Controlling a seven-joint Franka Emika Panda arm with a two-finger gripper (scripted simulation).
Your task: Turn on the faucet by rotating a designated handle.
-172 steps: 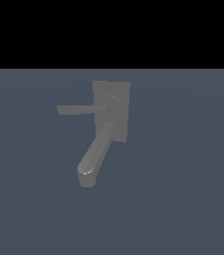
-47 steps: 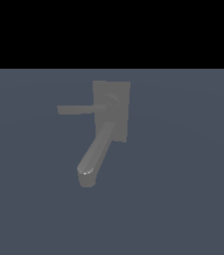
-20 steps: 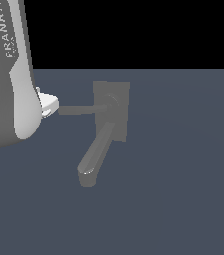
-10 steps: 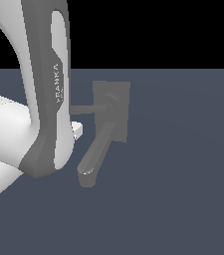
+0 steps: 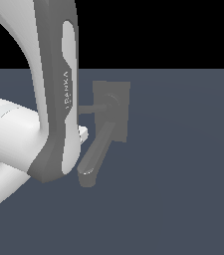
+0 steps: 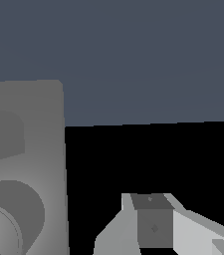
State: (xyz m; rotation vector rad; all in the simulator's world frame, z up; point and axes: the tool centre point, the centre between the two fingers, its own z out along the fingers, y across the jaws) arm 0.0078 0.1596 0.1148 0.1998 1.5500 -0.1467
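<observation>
The grey faucet point(image 5: 114, 115) stands in the middle of the exterior view, with a rectangular back plate and a thick spout point(image 5: 94, 158) angling down toward that view's left. Its thin handle point(image 5: 89, 107) runs from the round hub toward the exterior view's left, and its outer end is hidden behind my arm. My gripper is mostly hidden there; only a white corner point(image 5: 83, 132) shows beside the spout, below the handle. The wrist view shows the back plate point(image 6: 29, 149) and hub point(image 6: 9, 219) up close, plus one finger point(image 6: 153, 224). The handle does not show there, and nothing shows between the jaws.
My large white and grey arm point(image 5: 54, 99) fills the exterior view's left side in front of the faucet. The blue-grey floor point(image 5: 183, 174) spreads around the fixture, under a black background.
My arm has swung in from the exterior view's left and moved toward the faucet, now covering the handle's outer end. The faucet and handle look unmoved.
</observation>
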